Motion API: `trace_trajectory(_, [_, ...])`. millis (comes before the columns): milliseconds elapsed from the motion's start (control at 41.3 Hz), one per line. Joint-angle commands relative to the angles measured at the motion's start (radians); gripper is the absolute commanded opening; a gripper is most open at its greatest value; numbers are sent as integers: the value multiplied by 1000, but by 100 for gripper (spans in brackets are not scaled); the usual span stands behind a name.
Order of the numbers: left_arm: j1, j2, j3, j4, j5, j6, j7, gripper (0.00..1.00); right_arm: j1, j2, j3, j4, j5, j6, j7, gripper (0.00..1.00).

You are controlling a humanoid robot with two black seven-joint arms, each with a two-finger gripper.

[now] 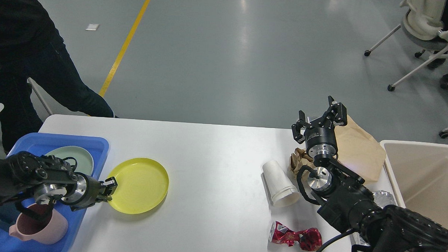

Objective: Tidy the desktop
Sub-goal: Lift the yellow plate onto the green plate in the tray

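The white desktop (215, 155) holds a yellow plate (140, 184) at front left. My left gripper (109, 185) is shut on the plate's left rim, next to the blue tray (96, 145). My right gripper (320, 118) is open and empty, raised above the table's far right part, over a crumpled brown paper (298, 162). A white paper cup (279, 182) lies on its side left of my right arm. A crushed red wrapper (296, 237) lies near the front edge.
The blue tray holds a pale green plate (74, 156) and a pink mug (37, 229). A flat brown paper bag (359, 149) lies at the far right. A beige bin (427, 178) stands right of the table. A person (21, 59) stands at the far left.
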Motion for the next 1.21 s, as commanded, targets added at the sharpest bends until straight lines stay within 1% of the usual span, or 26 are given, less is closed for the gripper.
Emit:
trace_trajectory(0, [-70, 76, -1, -46, 3, -85, -2, 0, -1, -3, 0, -1, 0, 0, 0, 100])
trace_trajectory(73, [-123, 135, 0, -111, 3, -96, -2, 0, -3, -3, 0, -1, 0, 0, 0, 100])
trace_trajectory(145, [-168, 188, 3, -143, 5, -108, 0, 0, -3, -3, 0, -1, 0, 0, 0, 100])
trace_trajectory(170, [-192, 211, 3, -146, 6, -120, 12, 0, -3, -3, 0, -1, 0, 0, 0, 100])
trace_trajectory(267, [-246, 240, 15, -146, 11, -188, 26, 0, -3, -5, 0, -1, 0, 0, 0, 100])
trace_trajectory(291, [-280, 261, 52, -148, 11, -235, 41, 0, -3, -5, 0, -1, 0, 0, 0, 100])
trace_trajectory(339, [-327, 281, 100, -146, 11, -286, 55, 0, -3, -5, 0, -1, 0, 0, 0, 100])
trace_trajectory(436, [-441, 306, 201, -146, 11, -373, 47, 0, -1, -5, 0, -1, 0, 0, 0, 100])
trace_trajectory(460, [-496, 315, 245, -145, 11, -401, 44, 0, -1, -5, 1, -1, 0, 0, 0, 100])
trace_trajectory(557, [-587, 329, 299, -137, 11, -429, 44, 0, -1, -3, 0, -1, 0, 0, 0, 100])
trace_trajectory(654, [-630, 327, 345, -134, 13, -440, 46, 0, -1, -5, 0, -1, 0, 0, 0, 100])
trace_trajectory(751, [-645, 327, 391, -125, 16, -432, 44, 0, -1, -5, 1, -1, 0, 0, 0, 100])
trace_trajectory(848, [-634, 330, 422, -94, 48, -395, 38, 0, -1, -3, 0, -1, 0, 0, 0, 100])
trace_trajectory(921, [-601, 332, 424, -93, 52, -342, 33, 0, -1, -5, 0, -1, 0, 0, 0, 100])
trace_trajectory(994, [-532, 340, 417, -90, 51, -276, 23, 0, -1, -5, 0, -1, 0, 0, 0, 100])
trace_trajectory(1018, [-510, 341, 413, -88, 51, -251, 17, 0, -1, -3, 0, -1, 0, 0, 0, 100])
trace_trajectory(1042, [-480, 341, 408, -87, 51, -204, 1, 0, -1, -3, 0, -1, 0, 0, 0, 100])
trace_trajectory(1066, [-469, 341, 407, -87, 51, -184, -6, 0, -1, -3, 0, -1, 0, 0, 0, 100])
trace_trajectory(1115, [-452, 337, 397, -87, 51, -150, -16, 0, -1, -3, 1, -1, 0, 0, 0, 100])
trace_trajectory(1188, [-421, 335, 384, -87, 51, -117, -16, 0, -1, -3, 0, -1, 0, 0, 0, 100])
